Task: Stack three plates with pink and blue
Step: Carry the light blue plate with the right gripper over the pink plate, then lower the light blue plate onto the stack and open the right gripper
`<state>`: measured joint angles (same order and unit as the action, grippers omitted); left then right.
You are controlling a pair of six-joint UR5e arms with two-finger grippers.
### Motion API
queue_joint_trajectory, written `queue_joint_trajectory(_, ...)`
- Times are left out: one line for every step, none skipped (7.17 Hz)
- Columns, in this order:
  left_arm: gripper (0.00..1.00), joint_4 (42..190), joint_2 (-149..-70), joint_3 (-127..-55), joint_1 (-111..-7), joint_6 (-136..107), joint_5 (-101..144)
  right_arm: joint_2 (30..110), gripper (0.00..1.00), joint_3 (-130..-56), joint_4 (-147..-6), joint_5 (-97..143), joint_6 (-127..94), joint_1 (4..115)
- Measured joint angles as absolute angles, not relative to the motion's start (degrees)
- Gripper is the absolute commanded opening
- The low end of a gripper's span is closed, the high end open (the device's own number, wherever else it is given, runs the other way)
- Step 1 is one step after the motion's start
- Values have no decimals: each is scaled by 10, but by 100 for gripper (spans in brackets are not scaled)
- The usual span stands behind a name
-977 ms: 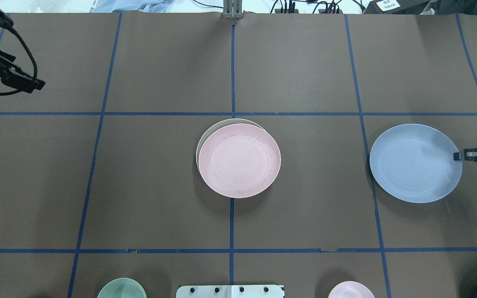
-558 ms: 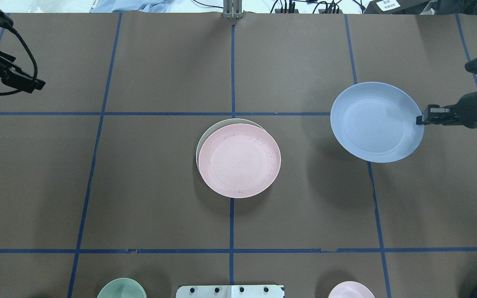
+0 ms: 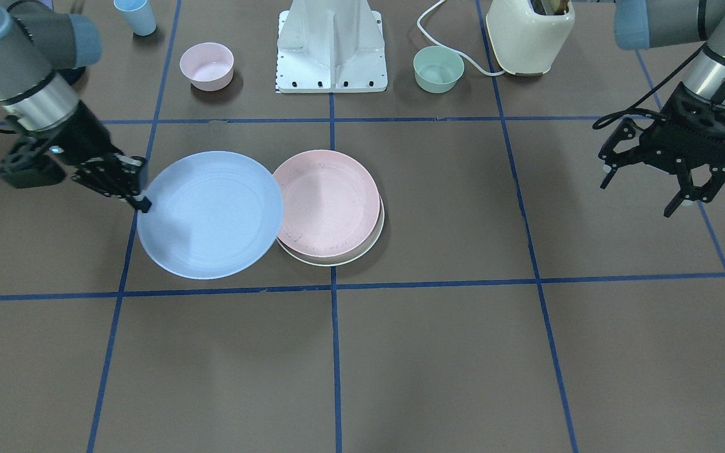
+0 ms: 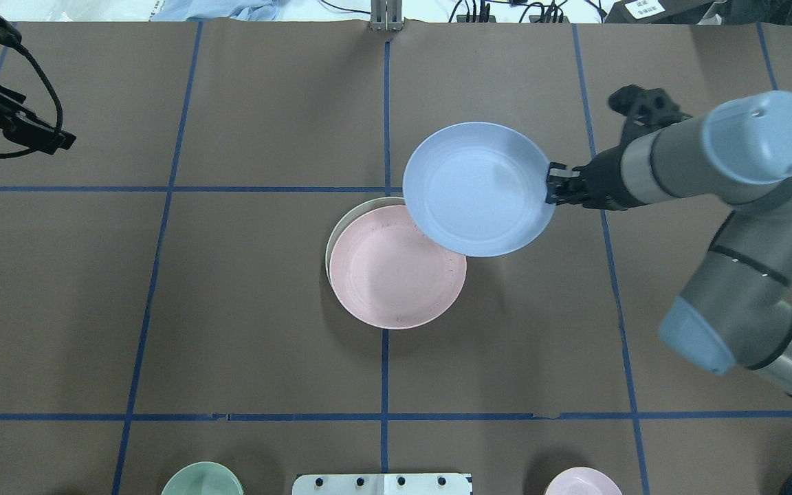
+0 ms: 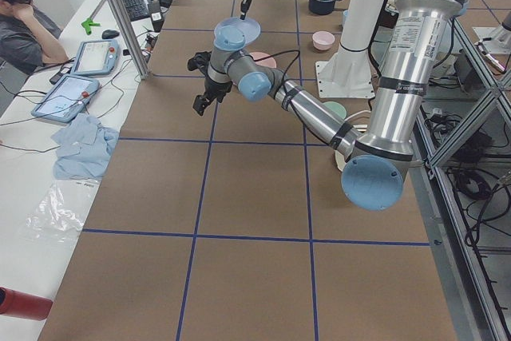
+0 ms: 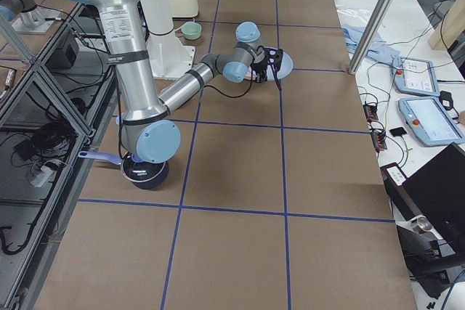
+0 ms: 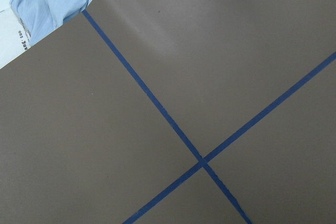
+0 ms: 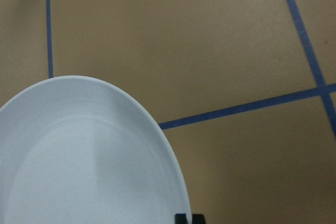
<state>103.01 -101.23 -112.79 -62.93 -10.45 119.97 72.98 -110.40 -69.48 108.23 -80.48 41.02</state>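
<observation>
At the pink plate's (image 4: 389, 282) edge, the blue plate (image 4: 478, 189) has been brought in, rim pinched by the right gripper (image 4: 551, 192); centring and lowering remain.

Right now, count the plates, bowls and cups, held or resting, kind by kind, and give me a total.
Plates: 3 (blue plate, pink plate, cream-green plate)
Bowls: 2 (pink bowl, green bowl)
Cups: 1 (light blue cup)
Total: 6

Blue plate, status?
Right gripper shut on blue plate at the rim; left gripper open, off to the side. Plate airborne, just short of pink plate on cream-green plate. Nothing blocking the stack.
</observation>
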Motion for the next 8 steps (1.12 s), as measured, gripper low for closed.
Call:
queue_joint_trajectory(100, 1030, -1012, -1127, -629, -105, 1200, 699, 0, -1104, -742, 1034, -825, 365)
queue_joint_trajectory(100, 1030, -1012, -1127, -629, -105, 1200, 685, 0, -1103, -764, 1006, -836, 336)
queue_joint_trajectory(100, 1030, -1012, -1126, -629, -105, 1200, 678, 0, -1102, -774, 990, -844, 316)
queue_joint_trajectory(100, 1030, -1012, -1126, -629, -105, 1200, 673, 0, -1101, -779, 975, -853, 297)
queue_joint_trajectory(100, 1031, -1012, -1126, -629, -105, 1200, 664, 0, -1098, -787, 962, -860, 281)
queue_joint_trajectory(100, 1030, -1012, -1126, -629, -105, 1200, 651, 0, -1095, -801, 955, -864, 272)
queue_joint_trajectory(100, 1030, -1012, -1125, -629, -105, 1200, 639, 34, -1091, -814, 952, -866, 268)
queue_joint_trajectory(100, 1031, -1012, -1125, -629, -105, 1200, 633, 90, -1086, -820, 951, -866, 266)
